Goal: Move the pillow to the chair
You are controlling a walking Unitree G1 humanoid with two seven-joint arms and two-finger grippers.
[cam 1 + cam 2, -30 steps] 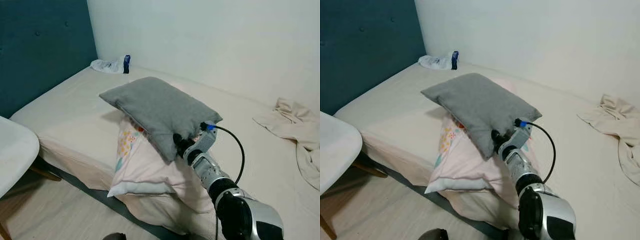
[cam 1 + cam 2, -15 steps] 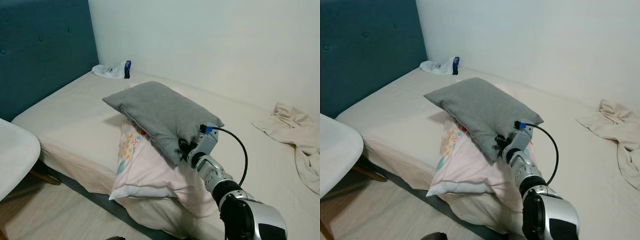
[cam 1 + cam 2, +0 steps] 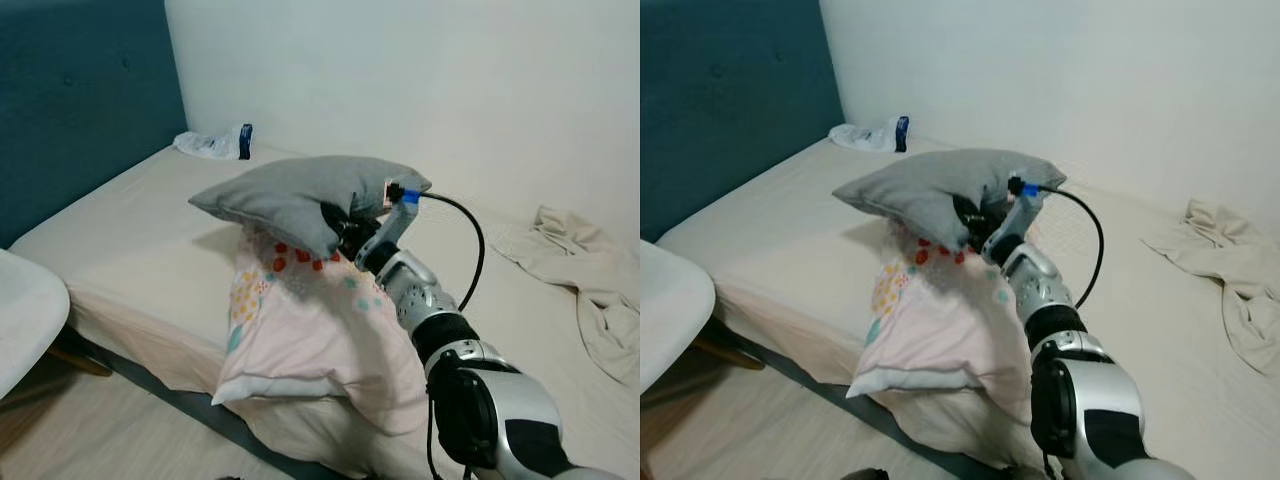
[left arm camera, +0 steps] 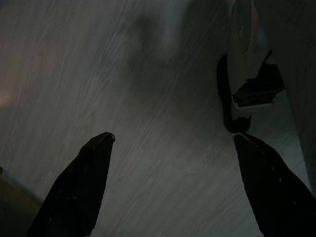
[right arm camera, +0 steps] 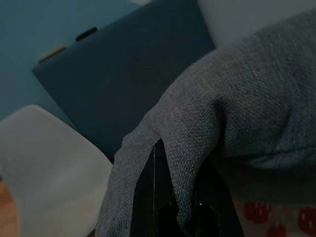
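Note:
A grey pillow (image 3: 290,195) hangs lifted off the bed, gripped at its near edge by my right gripper (image 3: 345,228), which is shut on the fabric. In the right wrist view the grey pillow (image 5: 237,113) folds over the black fingers (image 5: 148,197). Under it lies a pink floral pillow (image 3: 310,335) at the bed's edge. The white chair (image 3: 25,320) stands at the left, beside the bed. My left gripper (image 4: 173,143) hangs open above the wood floor.
The cream bed (image 3: 130,225) has a teal headboard (image 3: 80,100) at the left. A crumpled plastic bag (image 3: 212,145) lies at the far corner, and a beige cloth (image 3: 580,280) lies at the right. Wood floor (image 3: 110,440) runs along the bed's near side.
My right gripper has raised the grey pillow up off the floral pillow and tipped it, so more of the floral pillow shows. The camera has shifted slightly.

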